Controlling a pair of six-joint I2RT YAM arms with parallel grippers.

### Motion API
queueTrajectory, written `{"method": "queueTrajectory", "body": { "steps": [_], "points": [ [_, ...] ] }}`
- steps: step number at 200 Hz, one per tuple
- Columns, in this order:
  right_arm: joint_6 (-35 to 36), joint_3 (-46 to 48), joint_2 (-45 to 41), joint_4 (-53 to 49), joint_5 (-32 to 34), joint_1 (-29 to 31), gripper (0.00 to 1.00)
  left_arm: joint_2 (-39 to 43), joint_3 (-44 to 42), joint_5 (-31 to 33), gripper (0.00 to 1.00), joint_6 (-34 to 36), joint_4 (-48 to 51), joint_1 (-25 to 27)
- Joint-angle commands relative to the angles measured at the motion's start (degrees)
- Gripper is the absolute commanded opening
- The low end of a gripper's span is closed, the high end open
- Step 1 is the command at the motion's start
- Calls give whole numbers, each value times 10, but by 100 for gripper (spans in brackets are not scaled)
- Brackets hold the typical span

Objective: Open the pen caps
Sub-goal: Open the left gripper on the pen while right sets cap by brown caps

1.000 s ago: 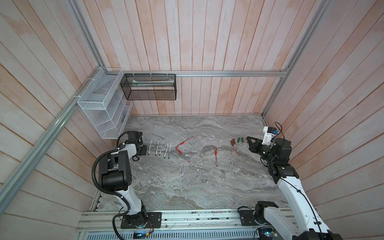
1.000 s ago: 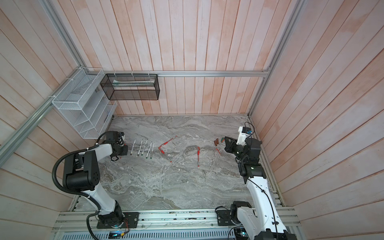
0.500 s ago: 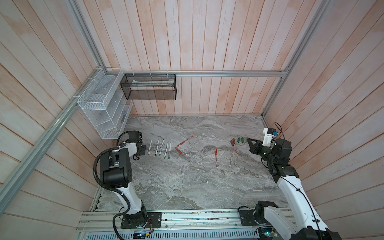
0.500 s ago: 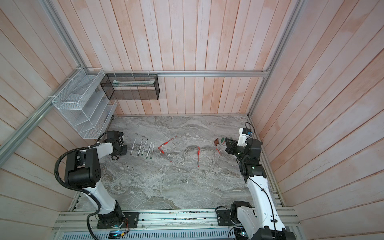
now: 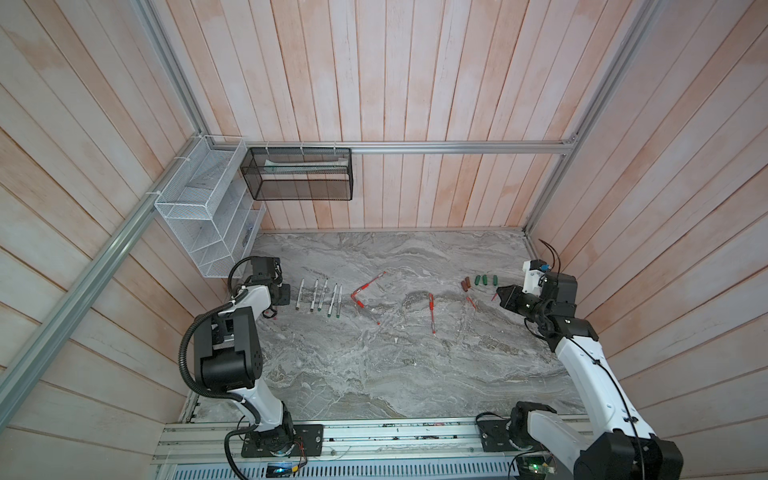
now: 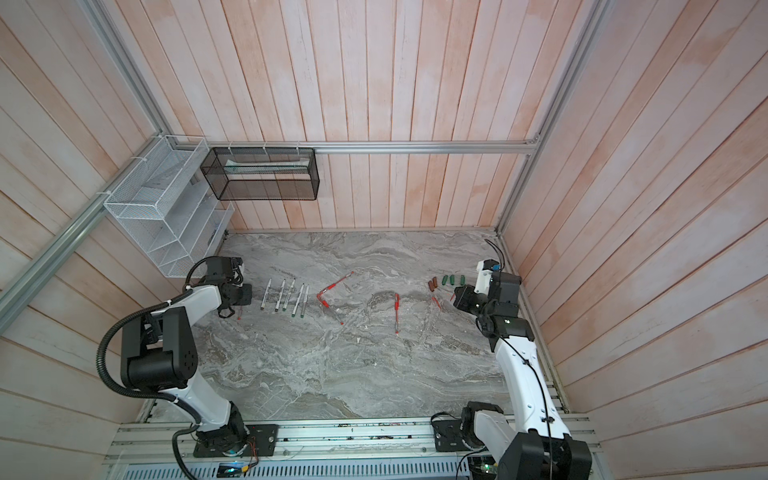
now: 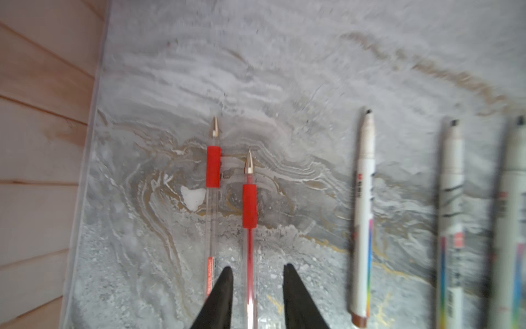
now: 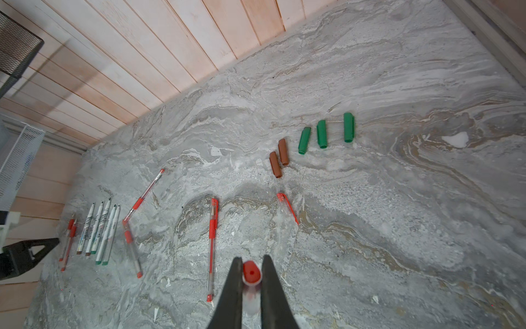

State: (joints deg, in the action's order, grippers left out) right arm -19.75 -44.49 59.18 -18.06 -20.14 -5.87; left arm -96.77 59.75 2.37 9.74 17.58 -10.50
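At the table's point(image 5: 374, 374) left edge our left claw point(image 7: 258, 267) has just spread, leaving an uncapped red pen point(image 7: 249, 205) beside another, while the right claw point(image 8: 252, 257) pinches a red cap point(image 8: 252, 275), so we count one more opened, with capped pens point(image 8: 211, 247) remaining.

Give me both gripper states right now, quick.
left gripper: open, jaws either side of an uncapped red pen, not touching it.
right gripper: shut on a red pen cap.

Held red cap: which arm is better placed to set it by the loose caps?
Right: the right gripper is shut on the red cap, near the green caps; the left gripper stands open across the table.
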Motion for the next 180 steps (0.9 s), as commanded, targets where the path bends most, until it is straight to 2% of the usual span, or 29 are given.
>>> {"method": "queueTrajectory", "body": {
  "steps": [1, 19, 52, 78, 94, 117, 180],
  "points": [
    [19, -19, 18, -55, 33, -3, 0, 53, -5, -53, 40, -25, 7, -2],
    [29, -21, 36, -69, 55, -4, 0, 91, -23, -93, 48, -34, 0, 0],
    [40, -42, 78, -82, 84, -4, 0, 170, -77, -164, 55, -46, -30, 2],
    [48, -63, 131, -78, 81, -3, 0, 227, -124, -241, 70, -61, -63, 0],
    [54, -81, 165, -85, 90, 0, 0, 251, -145, -258, 79, -64, -70, 0],
    [58, -87, 206, -65, 125, 11, 0, 276, -174, -272, 88, -65, -89, 0],
    [88, -183, 370, -96, 184, 63, 0, 288, -201, -317, 94, -89, -122, -6]
  ]
}}
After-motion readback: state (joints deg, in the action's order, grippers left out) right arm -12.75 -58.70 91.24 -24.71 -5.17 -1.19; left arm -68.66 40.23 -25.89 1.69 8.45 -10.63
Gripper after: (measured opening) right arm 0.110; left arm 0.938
